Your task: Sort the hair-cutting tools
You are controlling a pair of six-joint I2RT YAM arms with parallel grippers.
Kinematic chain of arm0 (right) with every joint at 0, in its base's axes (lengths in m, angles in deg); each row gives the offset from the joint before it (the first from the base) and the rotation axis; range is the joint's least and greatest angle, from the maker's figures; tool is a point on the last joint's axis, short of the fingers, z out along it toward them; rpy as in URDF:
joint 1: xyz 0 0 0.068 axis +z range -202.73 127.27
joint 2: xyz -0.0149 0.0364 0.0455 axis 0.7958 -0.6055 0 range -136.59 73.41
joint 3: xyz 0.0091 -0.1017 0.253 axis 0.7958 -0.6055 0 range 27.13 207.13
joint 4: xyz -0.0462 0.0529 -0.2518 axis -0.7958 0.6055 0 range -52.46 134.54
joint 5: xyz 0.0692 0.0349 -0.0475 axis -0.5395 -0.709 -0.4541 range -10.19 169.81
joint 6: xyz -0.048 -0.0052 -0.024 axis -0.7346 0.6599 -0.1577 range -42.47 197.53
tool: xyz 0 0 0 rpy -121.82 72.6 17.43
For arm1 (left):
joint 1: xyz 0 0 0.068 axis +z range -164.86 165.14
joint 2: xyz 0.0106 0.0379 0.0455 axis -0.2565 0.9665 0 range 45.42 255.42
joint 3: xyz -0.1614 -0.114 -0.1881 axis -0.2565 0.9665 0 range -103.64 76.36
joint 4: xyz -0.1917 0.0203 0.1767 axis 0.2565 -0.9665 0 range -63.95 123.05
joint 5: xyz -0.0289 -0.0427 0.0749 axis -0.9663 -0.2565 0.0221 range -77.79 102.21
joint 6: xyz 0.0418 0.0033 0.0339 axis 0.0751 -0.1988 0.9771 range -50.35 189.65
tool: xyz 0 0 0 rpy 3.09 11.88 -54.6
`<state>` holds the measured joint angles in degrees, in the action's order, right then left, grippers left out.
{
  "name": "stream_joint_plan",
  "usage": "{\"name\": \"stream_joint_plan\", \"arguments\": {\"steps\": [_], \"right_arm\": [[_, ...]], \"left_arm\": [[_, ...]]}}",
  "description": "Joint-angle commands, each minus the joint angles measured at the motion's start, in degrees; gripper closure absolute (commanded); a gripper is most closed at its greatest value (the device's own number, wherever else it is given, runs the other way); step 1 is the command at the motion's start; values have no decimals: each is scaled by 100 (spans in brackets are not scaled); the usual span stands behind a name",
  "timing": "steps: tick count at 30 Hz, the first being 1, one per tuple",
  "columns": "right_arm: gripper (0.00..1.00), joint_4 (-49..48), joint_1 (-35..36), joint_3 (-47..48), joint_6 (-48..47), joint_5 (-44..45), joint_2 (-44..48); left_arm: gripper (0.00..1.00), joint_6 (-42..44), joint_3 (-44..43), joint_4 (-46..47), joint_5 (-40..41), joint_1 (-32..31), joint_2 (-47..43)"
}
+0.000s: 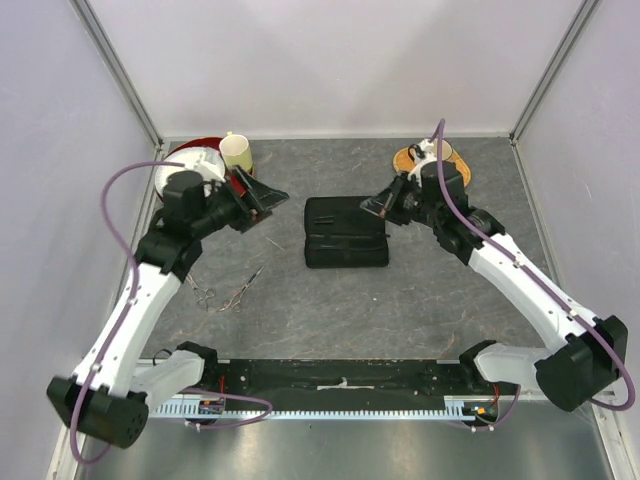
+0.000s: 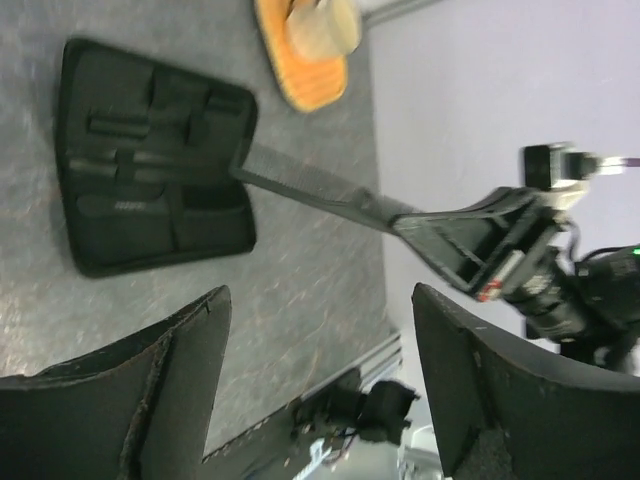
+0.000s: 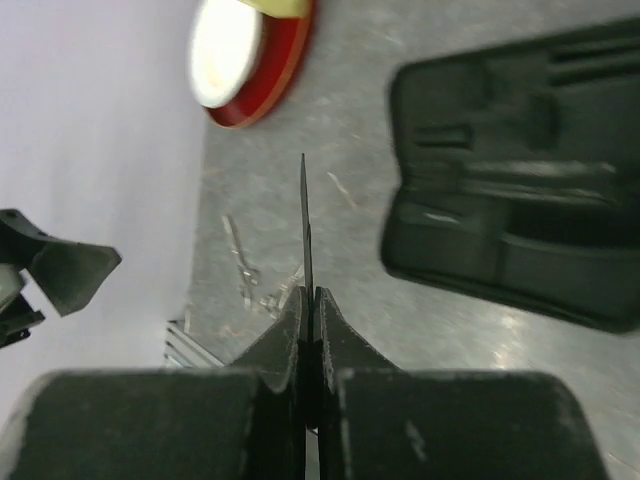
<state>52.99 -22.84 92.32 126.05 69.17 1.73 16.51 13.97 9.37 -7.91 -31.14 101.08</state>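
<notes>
**Top external view.** The left jaws are standing wide apart and empty, in the air just beside the round red plate (image 1: 190, 148) that is carrying a cream cup (image 1: 237, 152). The right jaws are hovering over the far right corner of the black rectangular zip case (image 1: 345, 232). One pair of slim silver metal scissors (image 1: 243, 288) and a second pair (image 1: 203, 293) are lying side by side on the grey surface (image 1: 400, 320), near-left of the case and well apart from both jaws.

**Left wrist view.** Nothing is sitting between the two spread fingers. Beyond them, the right jaws are clamping one end of a long black plastic comb (image 2: 310, 185). Its free end is reaching the edge of the opened case; contact cannot be confirmed. An orange plate (image 2: 300, 70) is lying beyond the case.

**Right wrist view.** The jaws are pressing together on the comb, which is showing edge-on as a thin line.

**Hazards.**
- The comb is being gripped at one end only, so any knock on its free end is likely to pivot it or pull it out.
- Lowering it at an angle risks snagging the case edge and shoving the case.
- The scissors are lying flat and close together, so a pick may be missing them or lifting both.
</notes>
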Motion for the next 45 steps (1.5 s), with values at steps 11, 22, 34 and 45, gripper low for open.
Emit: {"name": "stream_joint_plan", "arguments": {"steps": [11, 22, 34, 45], "right_arm": [[100, 1321, -1336, -981, -992, -1529, 242], [95, 1049, -1881, -1614, -1485, -1573, 40], [95, 346, -2049, -1808, -1547, -1652, -13], [95, 126, -2057, -1755, -1388, -1767, -188]], "left_arm": [[27, 1078, 746, 970, -914, -447, 3000], [46, 1455, 728, 944, -818, -500, 4321], [53, 1526, 641, 576, -502, -508, 4910], [55, 1606, 456, 74, -308, -508, 5236]]}}
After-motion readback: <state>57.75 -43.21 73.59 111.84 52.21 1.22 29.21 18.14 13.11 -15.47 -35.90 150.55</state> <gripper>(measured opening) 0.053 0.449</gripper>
